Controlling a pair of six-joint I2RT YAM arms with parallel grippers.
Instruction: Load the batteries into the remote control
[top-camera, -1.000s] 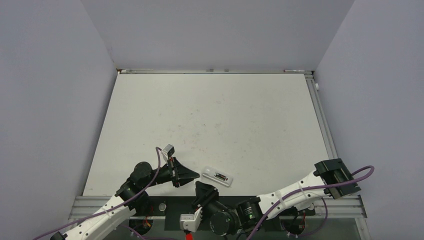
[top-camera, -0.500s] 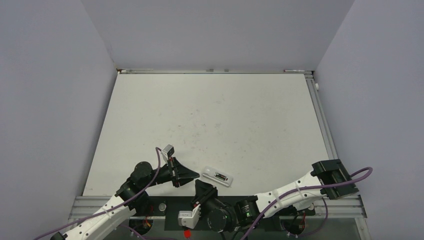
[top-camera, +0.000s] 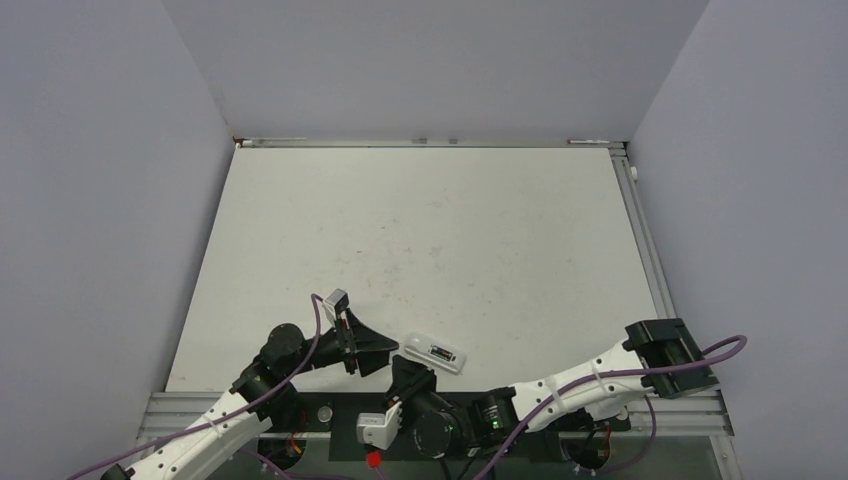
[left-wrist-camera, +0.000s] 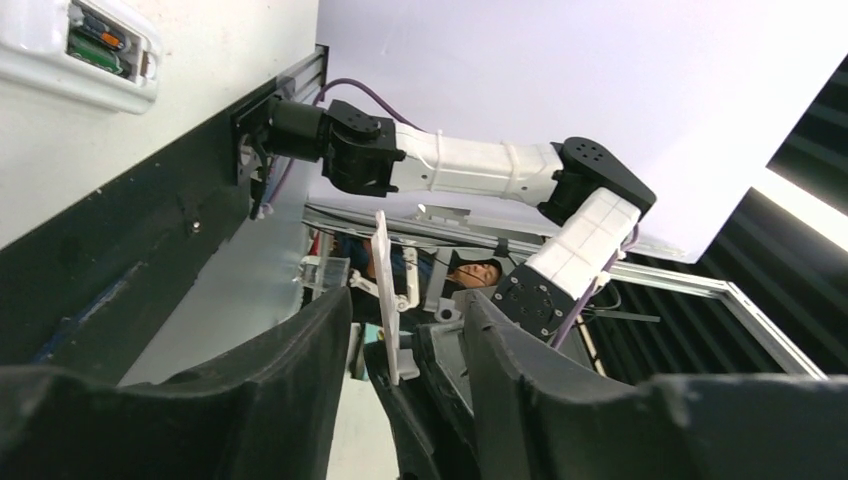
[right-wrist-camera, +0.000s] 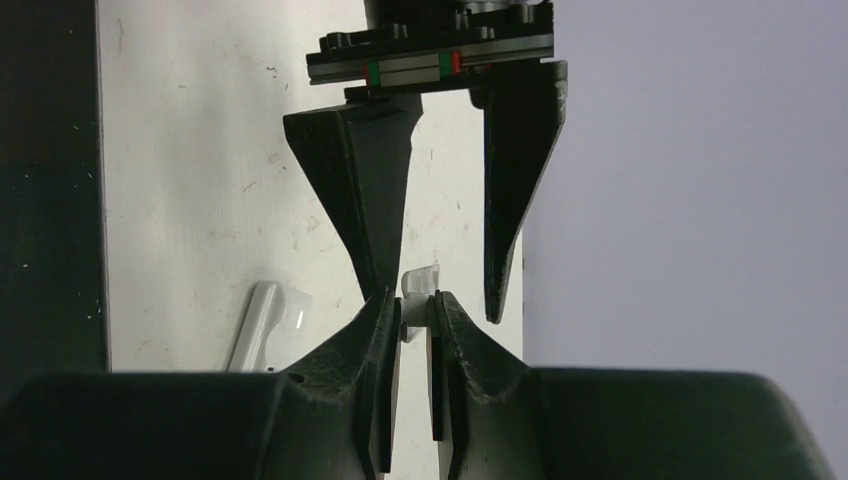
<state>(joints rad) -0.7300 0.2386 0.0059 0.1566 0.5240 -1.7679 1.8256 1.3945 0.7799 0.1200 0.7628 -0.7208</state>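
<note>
1. Remote control (top-camera: 435, 352) lies flat on the table (top-camera: 420, 220), close to its near edge, back side up. The battery bay (left-wrist-camera: 90, 50) is uncovered.
2. Batteries (left-wrist-camera: 100, 30): a dark cylinder with an orange end sits inside the bay. The count cannot be read, and no loose cell shows on the table.
3. Long axis of the remote runs far-left to near-right, at a slight slant to the near table edge.
4. Right gripper (right-wrist-camera: 412, 298) is clamped on a thin white cover piece (right-wrist-camera: 418, 283), which I take to be the bay lid. The piece is held on edge, upright between the pads.
5. Left gripper (left-wrist-camera: 407, 295) is released. Its fingers stand apart on either side of the cover piece and touch nothing that I can see.
6. Key relation, from the top view:
   - The remote's left end lies just beyond and slightly right of the right gripper.
   - The left gripper's tips are just beside that same end, on its left.
   - Both arms are near, but the right arm carries the part.
7. Judgement: the cells look loaded, so closing the bay is what remains.
   - The lid would need turning from edge-on to flat.
   - It would then need lining up with the remote's slanted axis before it goes onto the bay.
8. Risk: the thin lid could pivot in a two-point pinch, and the remote may slide, since nothing holds it down.
</note>
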